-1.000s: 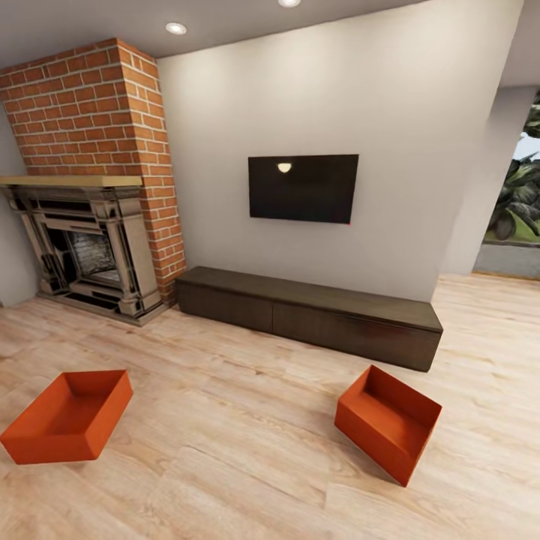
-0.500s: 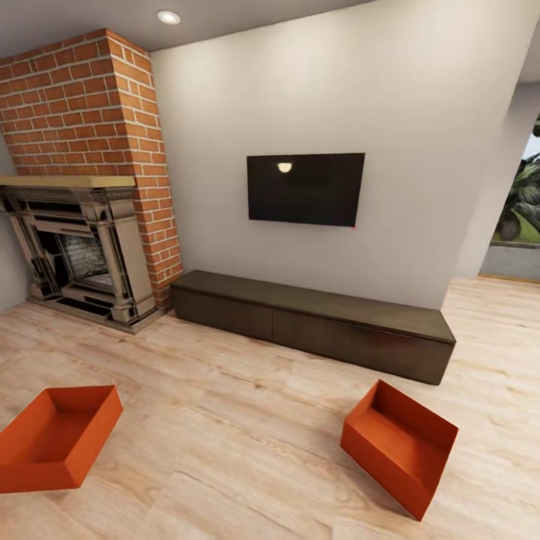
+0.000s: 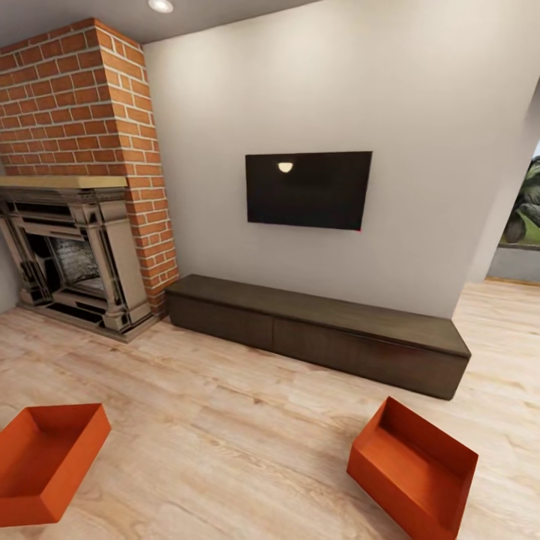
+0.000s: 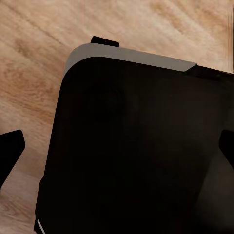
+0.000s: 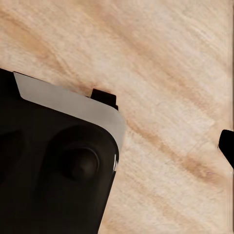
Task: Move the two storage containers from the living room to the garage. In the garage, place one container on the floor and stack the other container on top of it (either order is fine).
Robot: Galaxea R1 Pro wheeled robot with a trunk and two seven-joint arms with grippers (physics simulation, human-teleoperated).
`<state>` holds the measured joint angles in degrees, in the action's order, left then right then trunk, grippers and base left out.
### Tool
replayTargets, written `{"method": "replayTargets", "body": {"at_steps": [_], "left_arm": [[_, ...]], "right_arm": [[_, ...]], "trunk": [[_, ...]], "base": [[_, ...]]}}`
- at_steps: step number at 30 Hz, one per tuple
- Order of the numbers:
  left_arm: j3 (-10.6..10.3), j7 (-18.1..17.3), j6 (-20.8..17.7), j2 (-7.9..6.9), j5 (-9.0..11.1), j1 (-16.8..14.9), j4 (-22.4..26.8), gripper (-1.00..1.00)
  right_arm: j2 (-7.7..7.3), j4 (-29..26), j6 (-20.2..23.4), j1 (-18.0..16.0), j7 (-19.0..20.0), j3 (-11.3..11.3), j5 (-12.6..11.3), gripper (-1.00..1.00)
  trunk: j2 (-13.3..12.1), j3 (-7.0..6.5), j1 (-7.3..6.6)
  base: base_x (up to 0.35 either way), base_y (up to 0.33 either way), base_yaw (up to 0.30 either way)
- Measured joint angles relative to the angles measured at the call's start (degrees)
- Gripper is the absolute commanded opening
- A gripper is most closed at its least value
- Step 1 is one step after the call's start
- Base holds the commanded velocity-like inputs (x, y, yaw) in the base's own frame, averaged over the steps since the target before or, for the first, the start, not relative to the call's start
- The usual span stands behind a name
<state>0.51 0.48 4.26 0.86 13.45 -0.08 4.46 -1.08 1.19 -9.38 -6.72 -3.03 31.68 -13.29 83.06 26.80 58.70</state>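
1. Nothing carried yet: both storage containers are still on the living room wood-plank floor (image 3: 247,442), none in the garage.
2. The left container (image 3: 45,461) is set flat, well apart from the right container (image 3: 412,469), which is also flat but turned at an angle.
3. The right container is near the right end of the dark-wood bench (image 3: 315,330), not touching it.
4. Nearby: brick fireplace (image 3: 71,255), wall television (image 3: 307,189).
5. No obstacle is seen on the floor between the containers.
6. Pincer states cannot be told; both wrist views are taken up largely by the dark robot base (image 4: 136,156).
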Motion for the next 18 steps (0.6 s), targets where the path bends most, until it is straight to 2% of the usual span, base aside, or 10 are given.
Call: {"method": "replayTargets", "body": {"at_steps": [18], "left_arm": [[0.00, 0.00, 0.00, 0.00, 0.00, 0.00, 0.00, 1.00]], "right_arm": [[0.00, 0.00, 0.00, 0.00, 0.00, 0.00, 0.00, 1.00]], "trunk": [[0.00, 0.00, 0.00]], "base": [[0.326, 0.000, 0.000]]}}
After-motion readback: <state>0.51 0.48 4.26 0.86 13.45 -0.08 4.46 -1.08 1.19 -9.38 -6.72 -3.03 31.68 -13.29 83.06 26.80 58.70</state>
